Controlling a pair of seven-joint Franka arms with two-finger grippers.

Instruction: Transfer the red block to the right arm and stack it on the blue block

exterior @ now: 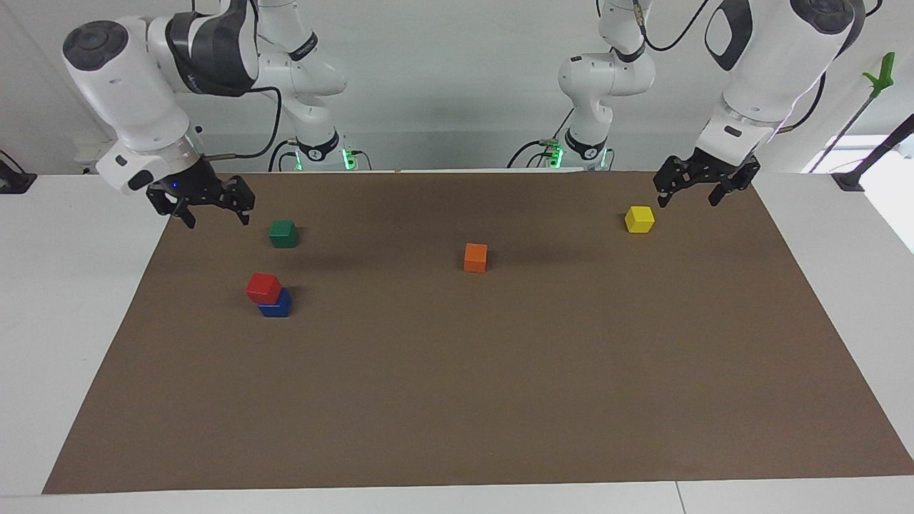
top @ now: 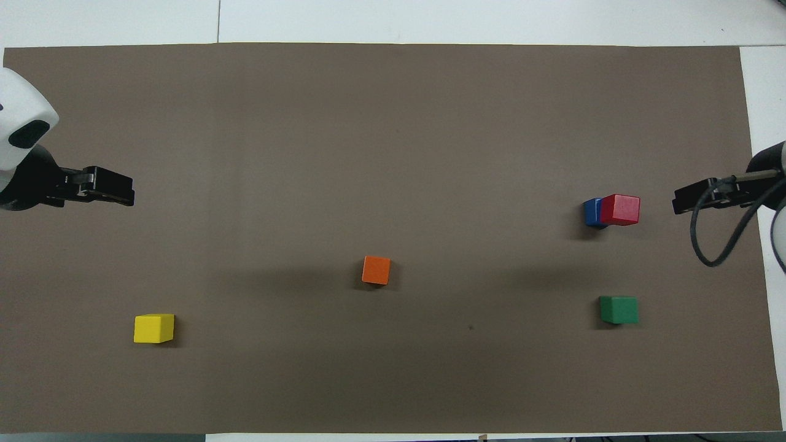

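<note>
Two stacked: red block (exterior: pixel 263 287) on blue block (exterior: pixel 276 305); green cube (exterior: pixel 283 233) near; both grippers' fingers wide, empty.

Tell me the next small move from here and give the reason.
The right hand keeps drawing back, away from the stack: the red block already sits on the blue block, shifted off-centre but resting. The right hand and left hand are both open, empty and well apart from the stack.
</note>
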